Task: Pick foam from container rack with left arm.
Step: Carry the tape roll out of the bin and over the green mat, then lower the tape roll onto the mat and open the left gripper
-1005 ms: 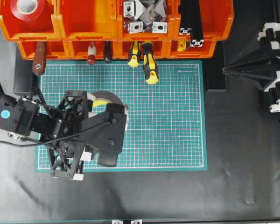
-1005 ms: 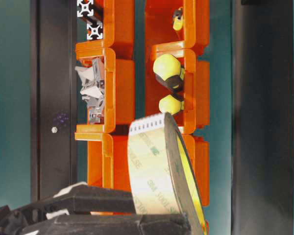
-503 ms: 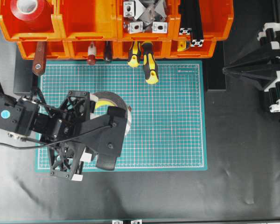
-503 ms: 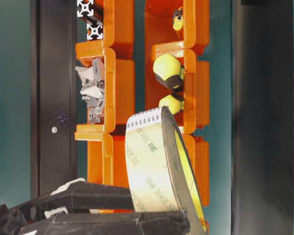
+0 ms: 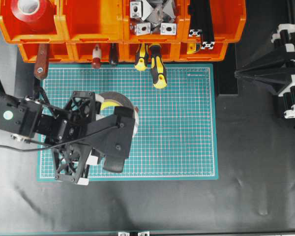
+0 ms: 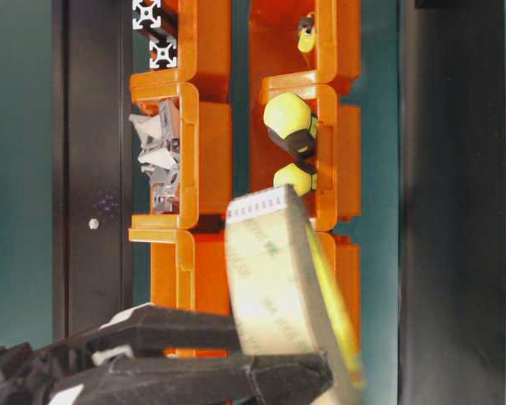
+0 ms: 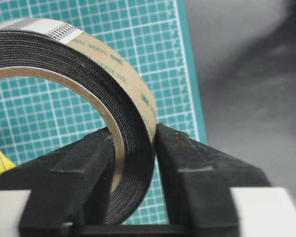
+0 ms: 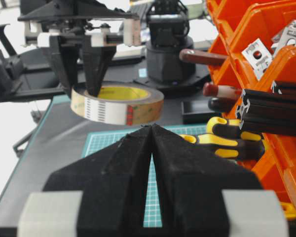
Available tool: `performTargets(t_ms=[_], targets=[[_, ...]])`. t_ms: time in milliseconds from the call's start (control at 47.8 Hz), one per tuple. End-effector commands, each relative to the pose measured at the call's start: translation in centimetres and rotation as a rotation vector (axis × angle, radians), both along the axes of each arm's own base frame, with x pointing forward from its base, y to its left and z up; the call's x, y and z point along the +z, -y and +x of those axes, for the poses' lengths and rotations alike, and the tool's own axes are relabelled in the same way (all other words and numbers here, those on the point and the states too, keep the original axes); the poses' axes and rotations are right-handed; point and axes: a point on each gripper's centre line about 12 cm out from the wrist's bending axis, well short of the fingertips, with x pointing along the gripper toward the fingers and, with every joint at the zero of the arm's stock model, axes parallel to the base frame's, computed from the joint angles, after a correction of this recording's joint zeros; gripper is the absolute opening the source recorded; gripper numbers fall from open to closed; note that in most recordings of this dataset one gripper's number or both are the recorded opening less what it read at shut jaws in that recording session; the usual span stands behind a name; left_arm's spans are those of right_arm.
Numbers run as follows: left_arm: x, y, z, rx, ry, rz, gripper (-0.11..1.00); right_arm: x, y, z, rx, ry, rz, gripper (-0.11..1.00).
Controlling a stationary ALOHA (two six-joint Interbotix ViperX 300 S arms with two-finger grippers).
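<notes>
Left hand hides the foam's lower rim between its fingers.

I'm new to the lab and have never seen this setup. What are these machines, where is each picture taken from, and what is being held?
Two robot arms share a table. One camera looks down from overhead, one sits at table level, one rides on each wrist. The left gripper pinches the wall of the foam tape roll, carrying it above the green cutting mat. The right gripper is shut and holds nothing. Along the back stands the container rack of orange bins, holding a red tape roll, metal brackets and yellow-handled tools.
</notes>
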Motion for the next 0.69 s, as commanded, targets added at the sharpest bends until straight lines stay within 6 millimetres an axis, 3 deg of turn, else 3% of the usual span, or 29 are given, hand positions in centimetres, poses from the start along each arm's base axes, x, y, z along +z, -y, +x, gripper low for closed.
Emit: performTargets(t_ms=[0,147,209,670], targets=[[0.7,-0.5,-0.2,0.001,0.023,0.003,0.41,1.3,0.0,0.2,0.001,0.032,0.004,0.00],[-0.4,-1.0,-0.9,-0.019,-0.005,0.025,0.82,1.4,-0.1,0.2,0.002,0.035,0.006,0.00],[-0.6,-1.5,-1.1,-0.008,-0.009,0.026,0.90,1.3,-0.1,0.2,0.004,0.032,0.006,0.00],[0.8,-1.7,-1.5,-0.003,0.028,0.016,0.90,1.3,-0.1,0.2,0.004,0.032,0.006,0.00]])
